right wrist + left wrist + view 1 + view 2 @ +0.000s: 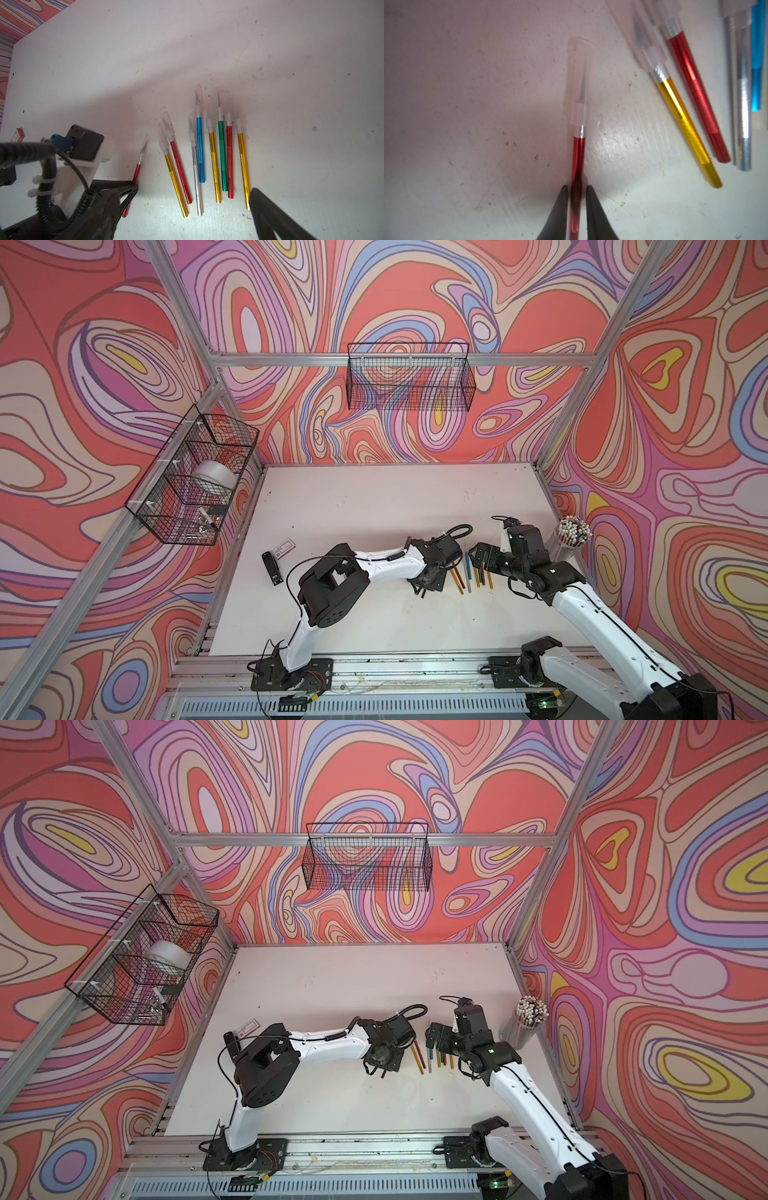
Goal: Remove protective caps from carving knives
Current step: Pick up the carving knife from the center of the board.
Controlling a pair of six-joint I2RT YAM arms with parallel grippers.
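The left end effector (576, 187) is pinched almost shut on the handle of a red knife (579, 155), whose cap (579, 83) is on and points straight out ahead of the fingers, low over the worktop (374, 497). The right end effector (478, 558) faces it with jaws spread wide and nothing between them. The other knives (212, 162) lie roughly side by side on the worktop below it, just beside the left end effector, and each has a cloudy cap (198, 93) over its blade. The worktop is white, scuffed and speckled with dark marks. Walls (83, 364) printed with red, pink and purple swirls close it in on three sides, within an aluminium frame (374, 360). A wire basket (409, 377) hangs well beyond both end effectors, and another (195, 477) far out past the left one holds a tape roll (212, 479). A cup of white-tipped sticks (573, 535) stands near the right end effector
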